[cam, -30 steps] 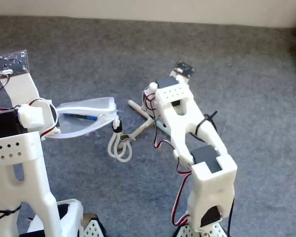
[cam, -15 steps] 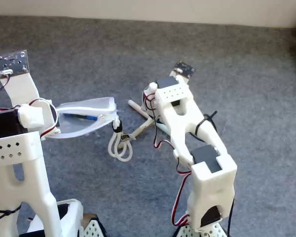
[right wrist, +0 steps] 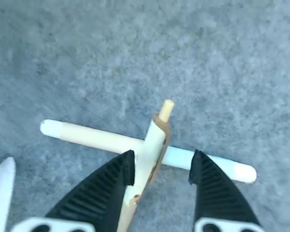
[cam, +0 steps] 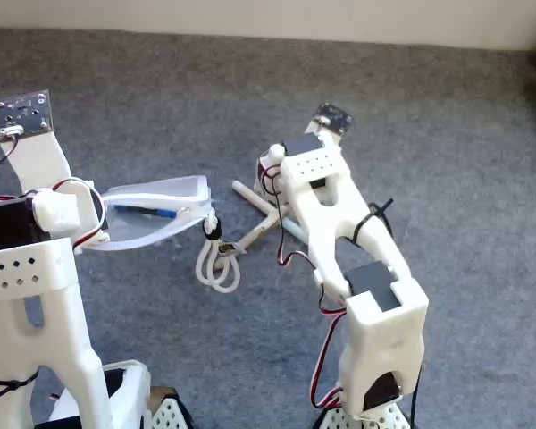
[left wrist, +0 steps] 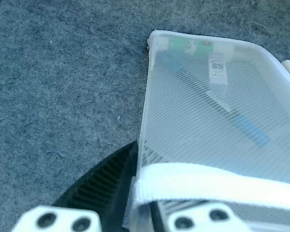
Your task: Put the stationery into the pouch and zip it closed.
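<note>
The right gripper (right wrist: 163,162) stands about half open, holding nothing. Its two black ribbed pads (right wrist: 111,188) hang low over the spot where two writing tools cross. A white pen (right wrist: 96,137), smooth and round, lies flat and passes between the pads. A tan stick (right wrist: 154,140) with a narrow pale tip lies across the pen's top. It runs back along one pad, so close that I cannot tell whether they touch.

The left gripper (left wrist: 137,159) is pressed together on one edge of the pouch (left wrist: 198,111), and its black ribbed pad (left wrist: 106,186) lies against the underside. The pouch is a flat, see-through plastic sleeve with fine ribbing and a white band along its rim. A blue pen (left wrist: 249,130) shows through it, lying inside.

From above, the pouch (cam: 156,228) stretches from the left arm toward the right arm, with the blue pen (cam: 152,212) within. A white cord loop (cam: 216,268) trails from its far corner. Just beyond the loop, the tan stick (cam: 255,237) and white pen (cam: 250,197) lie crossed on the grey felt-like carpet (cam: 429,116), partly under the right arm.
</note>
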You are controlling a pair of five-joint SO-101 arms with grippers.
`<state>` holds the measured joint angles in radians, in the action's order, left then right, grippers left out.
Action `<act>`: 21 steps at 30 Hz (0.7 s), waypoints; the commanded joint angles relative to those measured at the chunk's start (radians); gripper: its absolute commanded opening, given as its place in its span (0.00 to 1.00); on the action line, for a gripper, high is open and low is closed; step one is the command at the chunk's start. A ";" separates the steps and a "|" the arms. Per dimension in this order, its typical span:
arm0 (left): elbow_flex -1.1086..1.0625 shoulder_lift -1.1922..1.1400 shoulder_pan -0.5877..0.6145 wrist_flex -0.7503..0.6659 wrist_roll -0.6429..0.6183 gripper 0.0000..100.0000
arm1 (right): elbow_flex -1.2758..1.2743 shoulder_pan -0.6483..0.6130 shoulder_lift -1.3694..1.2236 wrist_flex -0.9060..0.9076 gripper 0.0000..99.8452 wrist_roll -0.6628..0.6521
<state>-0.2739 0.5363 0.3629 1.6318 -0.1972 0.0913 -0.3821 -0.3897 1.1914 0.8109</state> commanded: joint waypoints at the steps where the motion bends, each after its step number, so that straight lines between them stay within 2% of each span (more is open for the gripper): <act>1: -0.001 -0.008 0.019 -0.020 -0.003 0.01 | 0.061 -0.008 -0.038 -0.022 0.18 0.003; 5: -0.001 -0.008 0.019 -0.020 -0.003 0.01 | 0.104 -0.008 -0.065 0.028 0.17 0.008; 12: -0.002 -0.008 0.019 -0.020 -0.003 0.01 | 0.137 -0.002 -0.062 0.065 0.01 0.002; 21: -0.002 -0.008 0.019 -0.020 -0.003 0.01 | 0.154 -0.002 -0.027 0.108 0.01 0.002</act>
<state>-0.2739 0.5363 0.3629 1.6318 -0.1972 0.1772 -0.3805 -0.4757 1.2681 0.8109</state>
